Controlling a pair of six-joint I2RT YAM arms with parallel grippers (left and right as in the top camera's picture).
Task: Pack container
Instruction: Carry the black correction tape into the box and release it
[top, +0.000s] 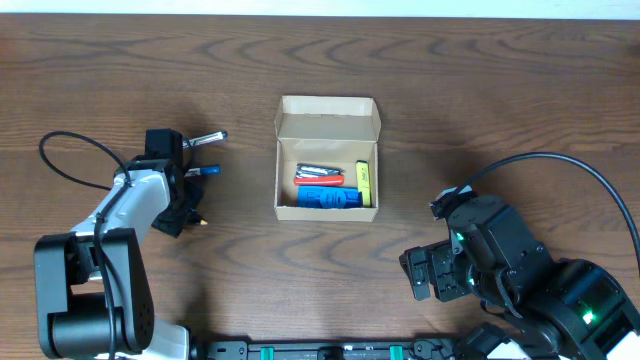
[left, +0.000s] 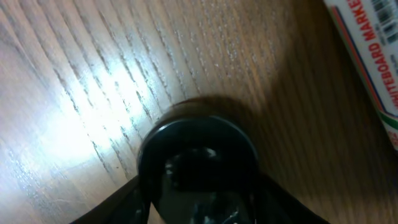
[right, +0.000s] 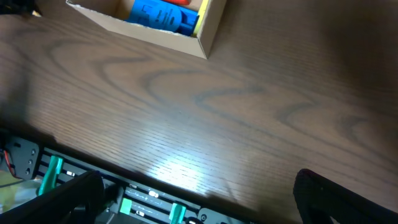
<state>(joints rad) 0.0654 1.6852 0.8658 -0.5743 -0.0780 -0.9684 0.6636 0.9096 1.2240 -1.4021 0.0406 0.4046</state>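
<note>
The container (top: 327, 160) is a small tan cardboard box standing open at mid table, its flap lid raised at the far side. It holds red markers (top: 318, 175), a blue item (top: 330, 198) and a yellow highlighter (top: 364, 185). Its corner shows in the right wrist view (right: 205, 34). My left gripper (top: 178, 205) is down at the table left of the box. In the left wrist view its fingers close on a black round-ended marker (left: 198, 158). My right gripper (top: 432, 275) is open and empty, high at the front right, well clear of the box.
Loose markers lie round the left gripper: a white one with a black cap (top: 205, 138), a blue one (top: 203, 171), and a white whiteboard marker (left: 373, 56) seen close by. A black rail (right: 124, 199) with green clips runs along the table's front edge.
</note>
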